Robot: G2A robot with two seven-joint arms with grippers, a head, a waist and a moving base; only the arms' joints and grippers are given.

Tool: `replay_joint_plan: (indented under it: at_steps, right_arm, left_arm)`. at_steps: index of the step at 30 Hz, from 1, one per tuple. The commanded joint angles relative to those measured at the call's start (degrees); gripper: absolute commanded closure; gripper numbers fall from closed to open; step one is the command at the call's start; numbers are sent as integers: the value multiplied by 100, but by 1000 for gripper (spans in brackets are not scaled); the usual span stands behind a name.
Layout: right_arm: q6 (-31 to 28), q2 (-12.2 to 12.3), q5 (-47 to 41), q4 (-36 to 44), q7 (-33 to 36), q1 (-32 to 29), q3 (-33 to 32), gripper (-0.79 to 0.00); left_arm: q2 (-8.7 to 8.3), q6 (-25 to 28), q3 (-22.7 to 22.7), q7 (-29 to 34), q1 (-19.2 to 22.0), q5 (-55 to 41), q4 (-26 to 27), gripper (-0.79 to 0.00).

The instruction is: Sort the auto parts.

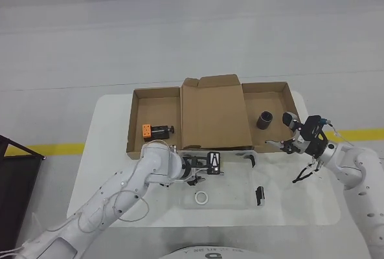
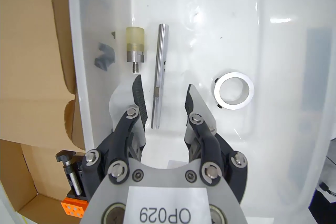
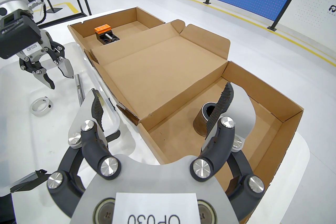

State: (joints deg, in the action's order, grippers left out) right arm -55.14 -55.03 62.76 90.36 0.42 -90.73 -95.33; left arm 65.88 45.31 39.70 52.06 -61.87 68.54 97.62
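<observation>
Tabletop (image 1: 104,162), white. Box (image 1: 214,120) of cardboard at the far side: open compartment at either end, middle covered by a flap. Clear tray (image 2: 76,51) just in front of the box, touching its near wall.

Left gripper (image 2: 163,89): down inside the tray, fingers about half open, holding nothing. Rod (image 2: 160,72) lies flat on the tray floor between the fingers, close to one of them; cannot tell if it touches. The rod's far end runs out past the fingertips.

Stud (image 2: 135,47), steel with a yellowish cap, lies just beside the rod and parallel to it, threaded end towards the gripper. Ring (image 2: 233,90), bright metal, flat on the tray floor on the rod's other side, apart from it. Black clip (image 1: 259,194) at the tray's right end.

Right gripper (image 3: 161,93): wide open, empty, hanging over the near edge of the box's right compartment. Sleeve (image 3: 203,117), dark, stands upright in that compartment.

Orange block (image 1: 147,131) with a black screw part sits in the left compartment.
</observation>
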Motion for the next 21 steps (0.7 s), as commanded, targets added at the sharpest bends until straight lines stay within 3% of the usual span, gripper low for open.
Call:
replay_joint_plan:
  at_steps: [1,10,21]
  right_arm:
    - [-1,0,0,0,-1,-1,0,-785]
    - [-1,0,0,0,-1,-1,0,-785]
    - [-1,0,0,0,-1,-1,0,-785]
  left_arm:
    - [43,-59,-154,54,58,24,-67,-342]
    - [240,-253,-667,124,359,149,-455,-348]
    - [354,-412,-854,249,558,134,-727,-314]
